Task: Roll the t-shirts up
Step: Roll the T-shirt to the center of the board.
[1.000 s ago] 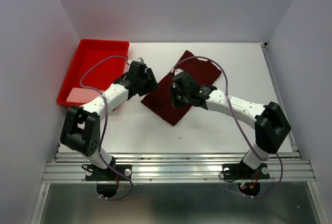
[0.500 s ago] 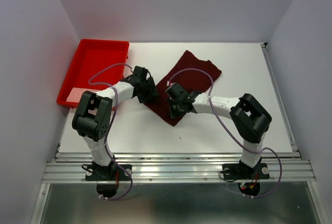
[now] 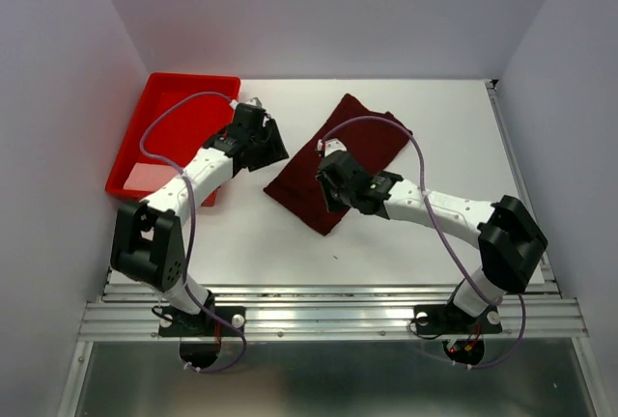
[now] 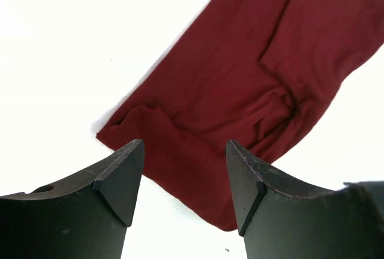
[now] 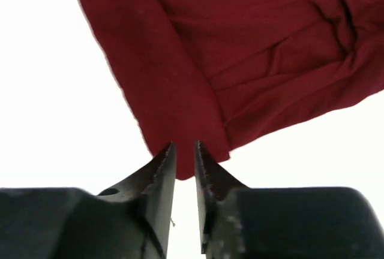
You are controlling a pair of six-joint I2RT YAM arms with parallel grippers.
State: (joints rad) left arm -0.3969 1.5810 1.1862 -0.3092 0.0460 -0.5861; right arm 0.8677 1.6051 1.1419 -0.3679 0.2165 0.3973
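Top external, white table point(image 3: 290, 253), pale walls point(image 3: 319, 12), maroon t-shirt point(image 3: 299, 185), left jaws spread, right jaws nearly together.

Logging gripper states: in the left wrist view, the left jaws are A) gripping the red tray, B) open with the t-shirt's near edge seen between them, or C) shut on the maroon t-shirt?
B: the left gripper has its jaws wide apart, with the t-shirt showing in the gap.

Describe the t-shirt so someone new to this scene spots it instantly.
On the white table, right of the red tray at the far left, the t-shirt lies diagonally mid-table. It is dark maroon, soft and folded flat, unlike the bright, rigid tray.
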